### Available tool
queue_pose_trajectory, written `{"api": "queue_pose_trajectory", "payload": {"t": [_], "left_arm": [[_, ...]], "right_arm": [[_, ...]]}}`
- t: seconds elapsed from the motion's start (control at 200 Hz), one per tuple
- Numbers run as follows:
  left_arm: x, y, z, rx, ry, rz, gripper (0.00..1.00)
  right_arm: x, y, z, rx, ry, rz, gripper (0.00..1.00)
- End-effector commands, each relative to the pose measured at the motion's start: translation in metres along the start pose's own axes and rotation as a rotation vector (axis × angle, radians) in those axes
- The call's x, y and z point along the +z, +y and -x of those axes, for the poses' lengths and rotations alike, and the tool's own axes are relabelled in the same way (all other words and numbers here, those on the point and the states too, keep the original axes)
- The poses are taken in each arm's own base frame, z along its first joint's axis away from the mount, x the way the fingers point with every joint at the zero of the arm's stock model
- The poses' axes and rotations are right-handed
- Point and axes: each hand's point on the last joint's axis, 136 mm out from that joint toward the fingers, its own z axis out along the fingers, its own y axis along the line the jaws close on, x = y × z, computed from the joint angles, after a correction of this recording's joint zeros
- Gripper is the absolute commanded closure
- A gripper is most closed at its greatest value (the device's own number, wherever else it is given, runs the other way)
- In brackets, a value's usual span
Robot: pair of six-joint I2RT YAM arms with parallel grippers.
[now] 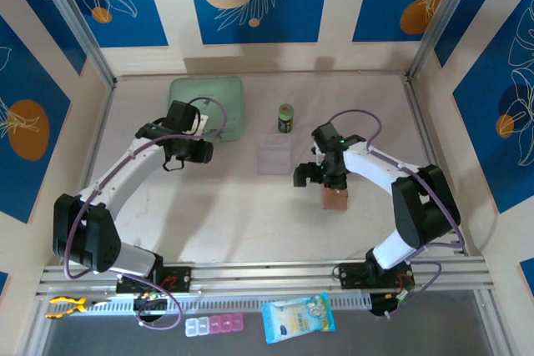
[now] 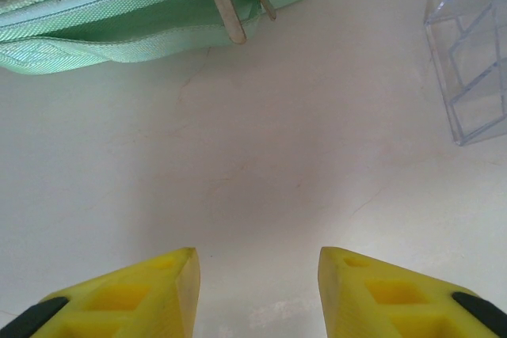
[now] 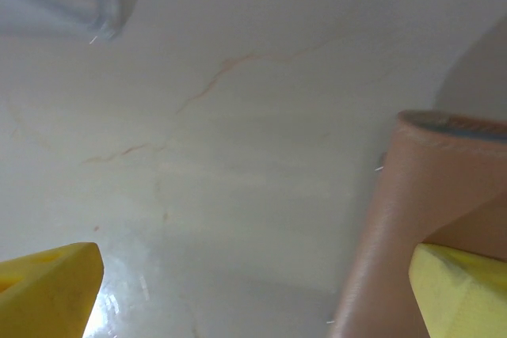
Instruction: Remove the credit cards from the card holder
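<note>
The salmon-pink card holder [image 1: 335,198] stands on the table right of centre. In the right wrist view the card holder [image 3: 428,219] rises just inside my right-hand finger [image 3: 459,290]. My right gripper [image 1: 324,176] [image 3: 253,290] hangs over it, open wide, with bare table between the jaws to the left of the holder. The credit cards are hidden. My left gripper [image 1: 197,151] [image 2: 257,290] is open over bare table, nothing between its yellow fingers, just in front of the mint-green zip case.
The mint-green zip case [image 1: 206,106] [image 2: 119,13] lies at the back left, zip pulls toward me. A clear plastic box [image 1: 274,154] [image 2: 471,61] sits mid-table between the arms. A small green-lidded bottle [image 1: 285,117] stands behind it.
</note>
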Motion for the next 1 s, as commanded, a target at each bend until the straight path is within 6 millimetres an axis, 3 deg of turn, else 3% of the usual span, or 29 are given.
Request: {"api": "queue_pose_trajectory", "payload": {"t": [0.0,0.2,0.365,0.72,0.995], "left_arm": [[0.003,0.008,-0.001,-0.004,0.009,0.023,0.57],[0.003,0.008,-0.001,-0.004,0.008,0.023,0.57],[0.003,0.007,-0.001,-0.005,0.008,0.015,0.56],[0.002,0.007,0.000,-0.004,0.005,0.012,0.56],[0.002,0.006,-0.001,-0.007,0.005,0.009,0.55]], "right_arm": [[-0.011,-0.014,0.012,0.016,-0.037,0.011,0.01],[-0.023,-0.051,0.010,0.159,-0.063,-0.066,0.01],[-0.018,-0.064,-0.005,0.201,-0.027,-0.092,0.01],[0.007,-0.053,-0.026,0.160,0.081,-0.086,0.00],[0.014,-0.058,-0.031,0.164,0.116,-0.154,0.03]]}}
